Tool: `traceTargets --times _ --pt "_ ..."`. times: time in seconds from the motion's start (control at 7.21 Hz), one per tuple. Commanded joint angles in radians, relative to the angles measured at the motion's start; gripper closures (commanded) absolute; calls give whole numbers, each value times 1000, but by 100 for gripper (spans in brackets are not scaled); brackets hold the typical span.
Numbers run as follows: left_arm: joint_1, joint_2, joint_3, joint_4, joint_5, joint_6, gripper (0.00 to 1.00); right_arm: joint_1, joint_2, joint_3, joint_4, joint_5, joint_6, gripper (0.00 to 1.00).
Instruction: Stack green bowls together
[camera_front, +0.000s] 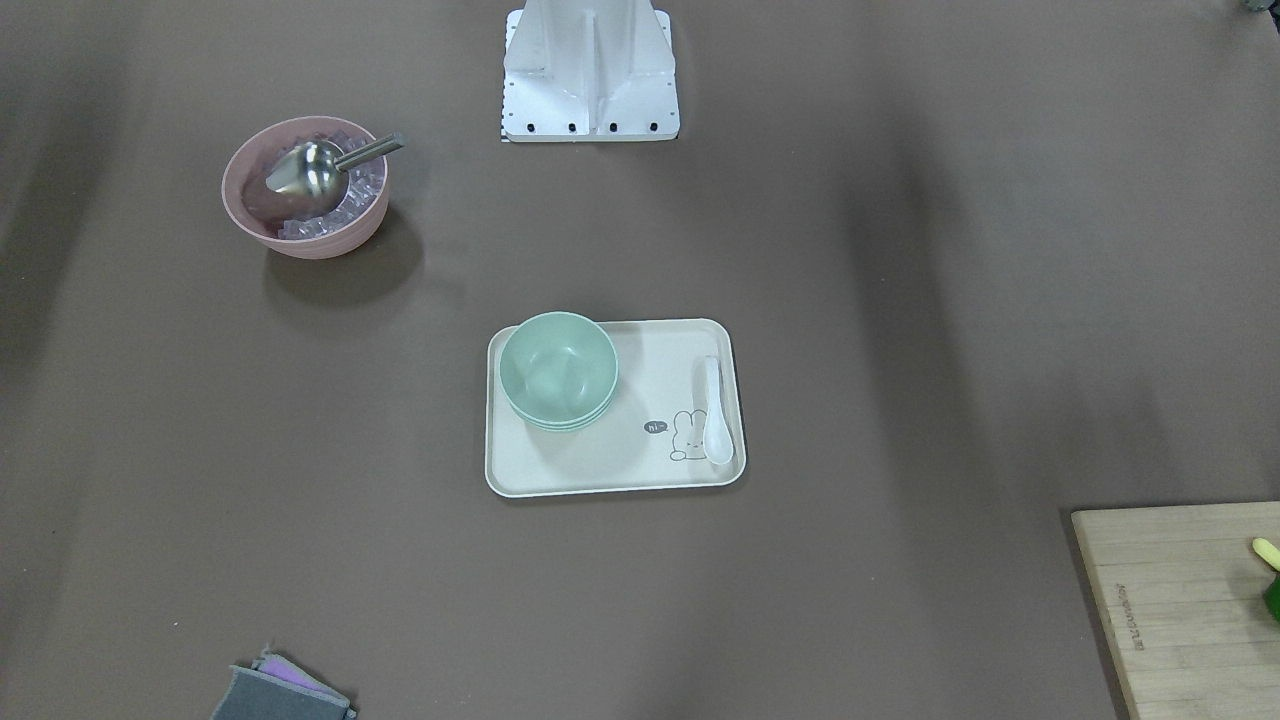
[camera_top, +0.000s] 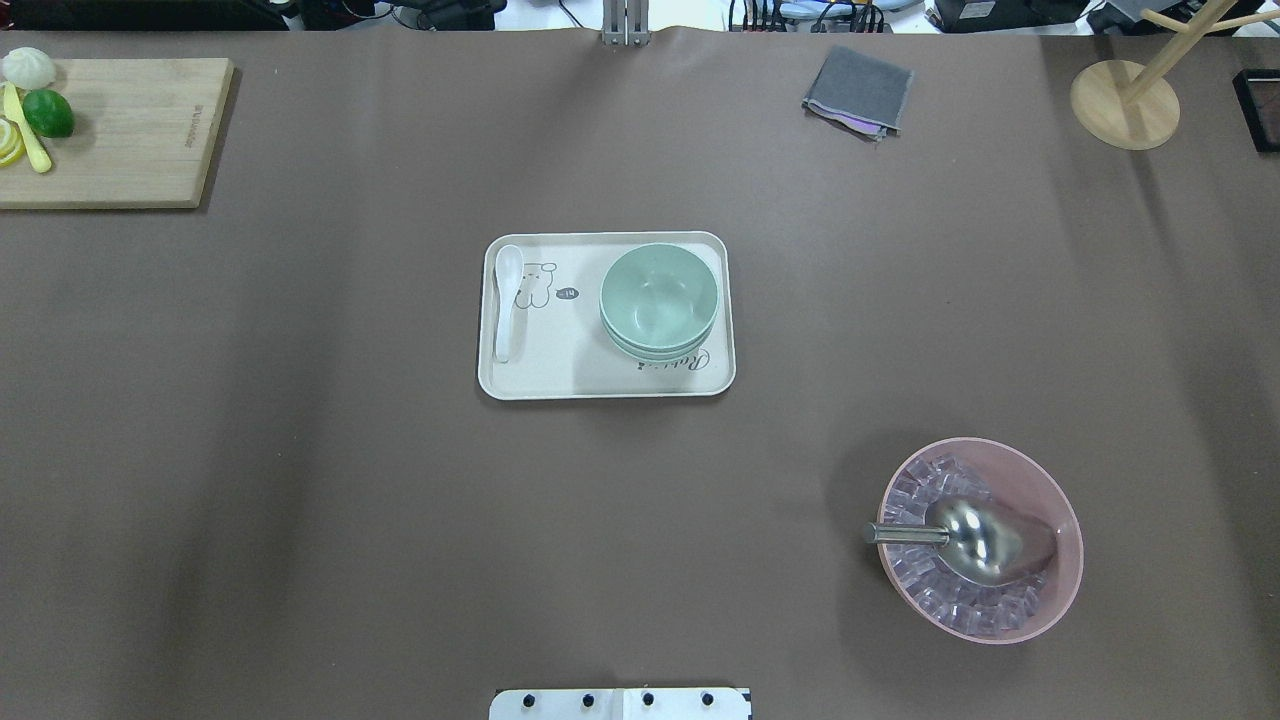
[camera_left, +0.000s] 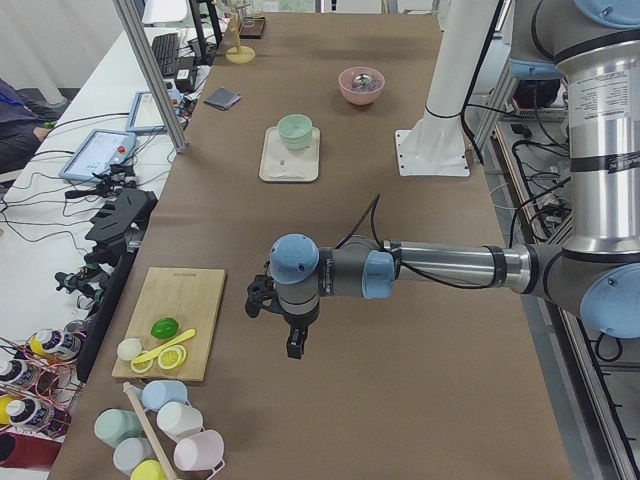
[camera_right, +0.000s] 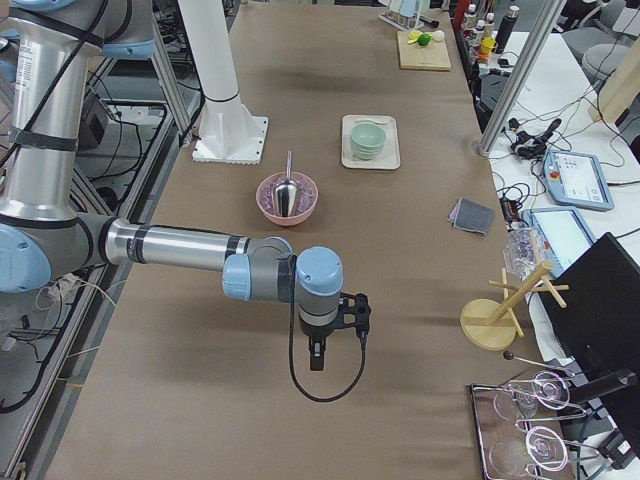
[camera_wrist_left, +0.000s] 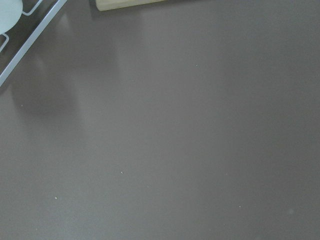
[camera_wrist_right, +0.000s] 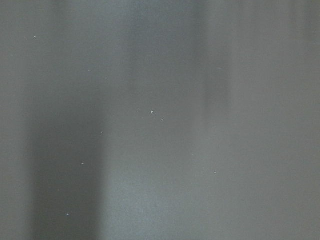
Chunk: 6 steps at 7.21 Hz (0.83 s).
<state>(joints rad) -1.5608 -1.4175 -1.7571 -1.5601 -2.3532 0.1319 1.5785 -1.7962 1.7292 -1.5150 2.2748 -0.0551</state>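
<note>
green bowls (camera_front: 558, 368): three, nested in one stack on the cream tray (camera_front: 610, 482), at its end toward the robot's right; top bowl empty.
white spoon (camera_front: 714, 408): lies at the tray's other end, apart from the stack.
pink bowl (camera_front: 338, 240): on the worktop (camera_front: 900, 300), well apart from the tray; holds clear ice cubes (camera_front: 305, 227) and a metal scoop (camera_front: 312, 170).
left gripper (camera_left: 294, 348): points down over bare worktop beside the cutting board (camera_left: 175, 320); released or clenched, cannot tell.
right gripper (camera_right: 316, 360): points down, arm stretched level; cannot tell either.
</note>
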Motion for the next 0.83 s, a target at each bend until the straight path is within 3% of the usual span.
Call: traceTargets --times 0.0,0.69 --pt "-1 3 -1 0 0 0 2 0 0 0 1 0 0 0" --pt "-1 2 -2 0 2 0 2 -2 1 1 1 9 1 0"
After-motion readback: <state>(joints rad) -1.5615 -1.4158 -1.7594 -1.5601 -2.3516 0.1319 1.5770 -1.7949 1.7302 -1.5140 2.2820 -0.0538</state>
